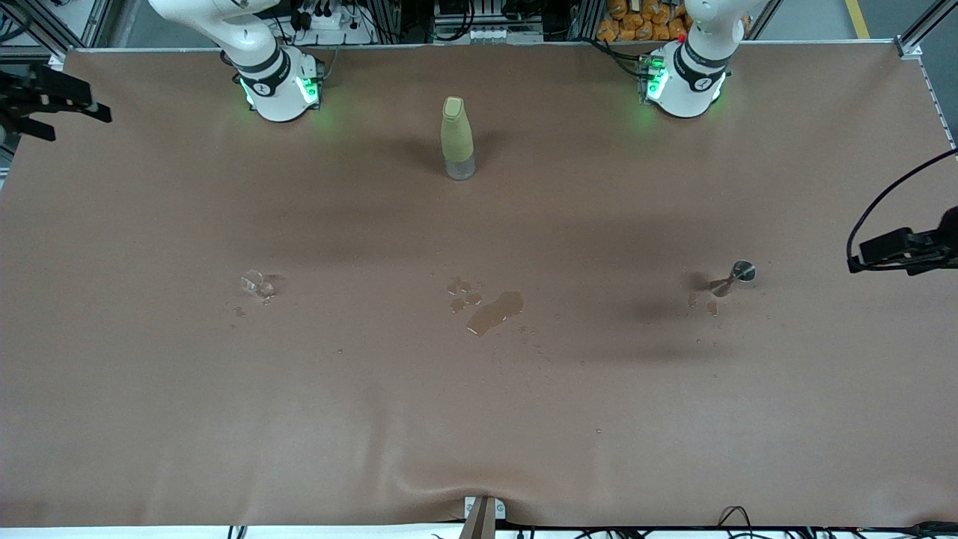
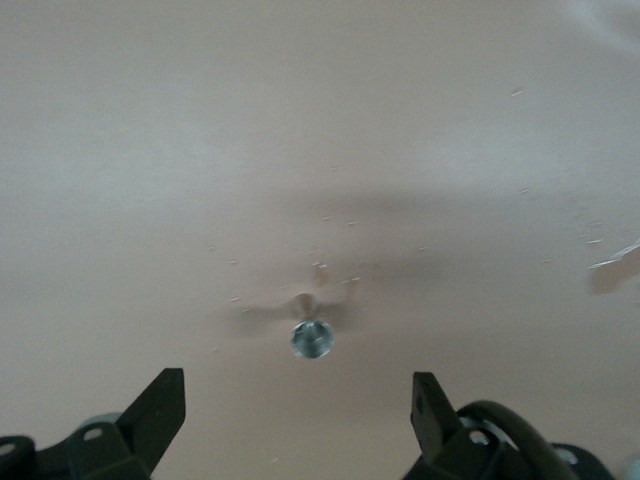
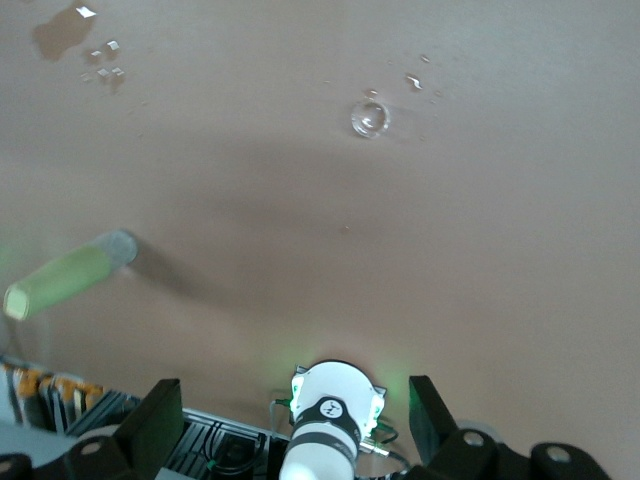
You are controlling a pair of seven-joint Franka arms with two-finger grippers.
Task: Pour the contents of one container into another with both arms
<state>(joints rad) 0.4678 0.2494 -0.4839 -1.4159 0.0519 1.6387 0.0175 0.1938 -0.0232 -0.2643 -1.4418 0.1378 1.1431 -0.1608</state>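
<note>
An olive-green bottle [image 1: 458, 136] stands upright between the two arm bases; it also shows in the right wrist view [image 3: 70, 275]. A low clear glass [image 1: 258, 284] sits toward the right arm's end of the table, and the same low glass [image 3: 371, 120] shows in the right wrist view. A small metal cup [image 1: 739, 274] stands toward the left arm's end, and this small cup [image 2: 311, 338] is seen from above. My left gripper [image 2: 298, 395] hangs open and empty high over that end [image 1: 902, 251]. My right gripper [image 3: 290, 400] is open and empty, raised over the table's edge [image 1: 67, 101].
A brown puddle [image 1: 495, 311] with smaller wet spots lies mid-table, nearer the front camera than the bottle. Droplets lie around both the glass and the metal cup. The brown table cover [image 1: 479, 419] bulges at its front edge. A black cable [image 1: 883, 202] loops off my left wrist.
</note>
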